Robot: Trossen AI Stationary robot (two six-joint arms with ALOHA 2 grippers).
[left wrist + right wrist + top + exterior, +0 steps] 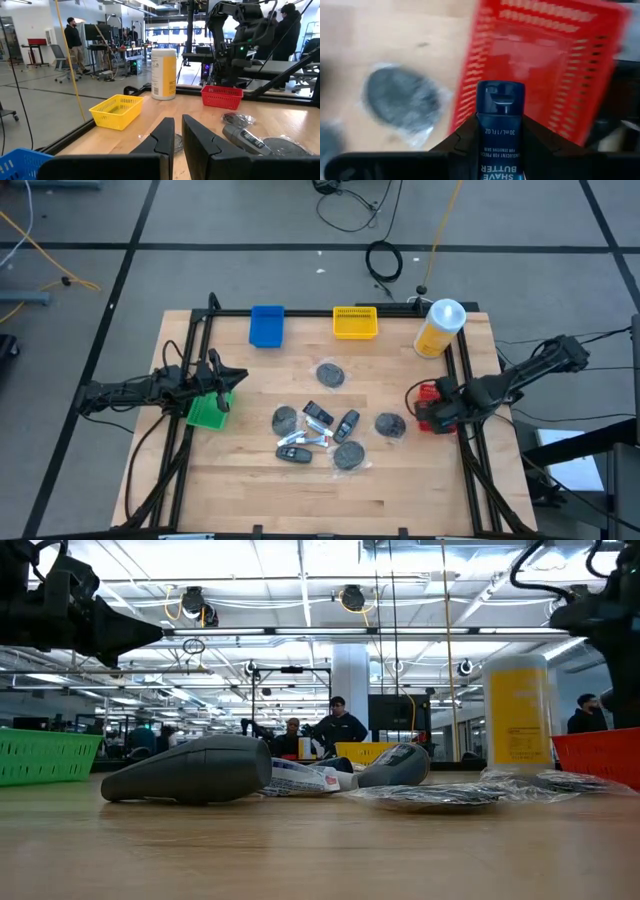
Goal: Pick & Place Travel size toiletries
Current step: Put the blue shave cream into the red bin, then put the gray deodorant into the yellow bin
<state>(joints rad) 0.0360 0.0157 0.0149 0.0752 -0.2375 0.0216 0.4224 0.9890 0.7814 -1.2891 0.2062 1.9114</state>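
Note:
The toiletries lie in a loose heap at mid-table: grey discs in clear wrap (330,374) (348,455), dark oblong bottles (345,424) (190,770) and slim silver tubes (315,438). My right gripper (437,402) hangs over the red tray (424,412) at the table's right side, shut on a dark blue tube (500,125). My left gripper (228,376) hovers above the green tray (208,412) at the left side. It is empty, and its fingers (162,137) are shut to a thin slit. My right gripper pinches the dark blue tube (500,145) between its two fingers, by the tube's two sides. The tube lies along the fingers, and its cap end (501,97) sticks out past the fingertips. It is lifted clear, over the near rim of the red tray (545,60).
A tall yellow bottle with a white cap (440,327) stands at the far right corner. A blue tray (267,325) and a yellow tray (355,322) sit along the far edge. A black frame borders the table's sides. People stand in the room beyond.

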